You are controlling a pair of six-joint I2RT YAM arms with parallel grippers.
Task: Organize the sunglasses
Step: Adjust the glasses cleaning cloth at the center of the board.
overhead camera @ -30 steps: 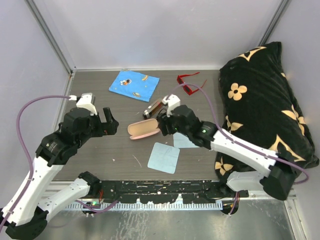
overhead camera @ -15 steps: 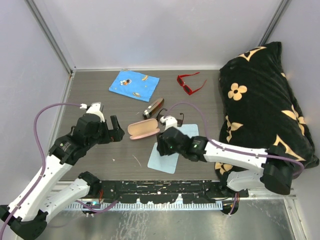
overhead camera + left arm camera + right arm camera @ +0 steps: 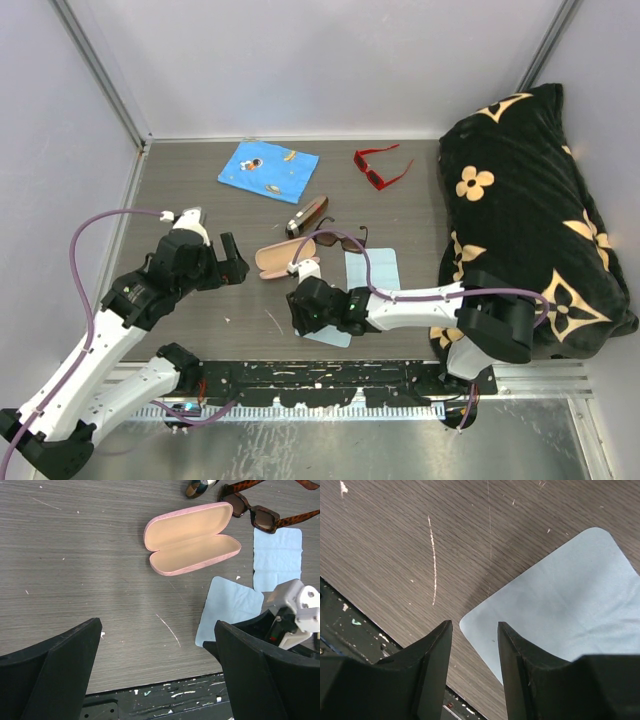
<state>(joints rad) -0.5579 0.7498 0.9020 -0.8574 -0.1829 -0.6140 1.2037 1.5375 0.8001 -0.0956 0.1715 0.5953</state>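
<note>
Two pairs are not put away yet. The brown sunglasses (image 3: 261, 517) lie on the surface (image 3: 75, 555) just beside the open pink case (image 3: 190, 540). The red sunglasses (image 3: 380, 166) lie far back. The left end effector (image 3: 157, 625) is wide apart and empty. The right end effector (image 3: 474, 626) is partly apart over a blue cloth (image 3: 570, 610) corner and holds nothing.

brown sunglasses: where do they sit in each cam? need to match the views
Top external: the brown sunglasses lie mid-picture, just right of the open pink case.
Left wrist: at the top right corner, directly above a light blue cloth.
Right wrist: not in it.
Shared landmark: the long white scratch, seen in all three views.
</note>
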